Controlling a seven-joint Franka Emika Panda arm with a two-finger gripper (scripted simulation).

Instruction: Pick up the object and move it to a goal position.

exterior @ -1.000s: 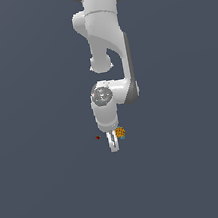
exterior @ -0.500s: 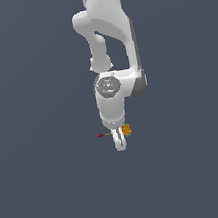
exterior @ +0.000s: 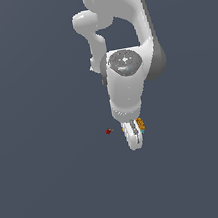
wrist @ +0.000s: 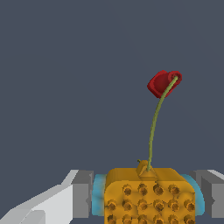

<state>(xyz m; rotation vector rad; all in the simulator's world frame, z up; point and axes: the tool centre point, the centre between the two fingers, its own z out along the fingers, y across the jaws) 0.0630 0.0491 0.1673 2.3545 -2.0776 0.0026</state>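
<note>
While end effector point(exterior: 135, 138) grips object point(wrist: 149, 197), arm aloft

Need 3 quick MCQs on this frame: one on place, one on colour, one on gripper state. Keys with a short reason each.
1. In the exterior view, the red dot lies where relative to the gripper?
A. at its left
B. at its right
C. directly below it

2. What colour is the main body of the object?
A. green
B. orange-yellow
C. purple

3. What is the gripper doing?
A. open, nothing near it
B. shut on the object
C. out of view

Answers:
1. A: the dot sits apart on the exterior view's left of the fingertips.
2. B: the wrist view shows a dimpled orange-yellow block with cyan at its sides.
3. B: the wrist view shows the fingers pressed against both sides of the object.
</note>
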